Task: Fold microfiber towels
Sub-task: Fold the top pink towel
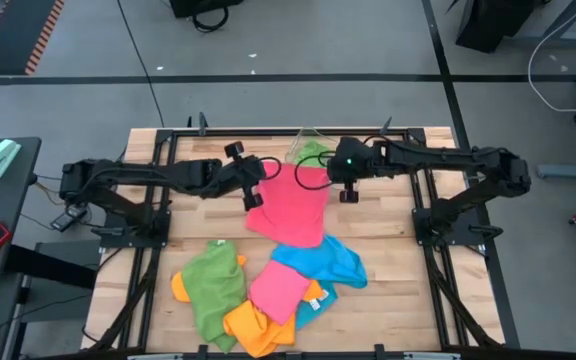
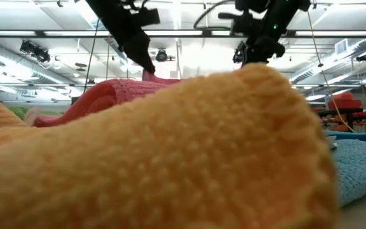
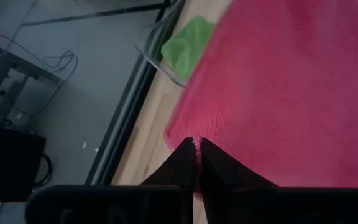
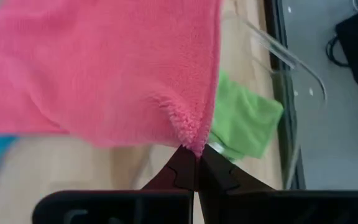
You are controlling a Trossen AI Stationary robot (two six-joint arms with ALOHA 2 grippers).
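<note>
I have the left gripper point(image 3: 196, 163) and the right gripper point(image 4: 197, 160) each pinched tight on a corner of the pink towel point(image 1: 293, 206), stretched between them above the table point(image 1: 398, 300).

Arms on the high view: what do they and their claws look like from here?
Both arms are dark, slim and jointed, with thin black cables looping near the wrists. The left claw and right claw end in black fingers. A small green light glows on the right wrist.

Pink towel point(image 1: 293, 205) lifted by corners (hanging down); others point(image 1: 268, 295) heaped.
</note>
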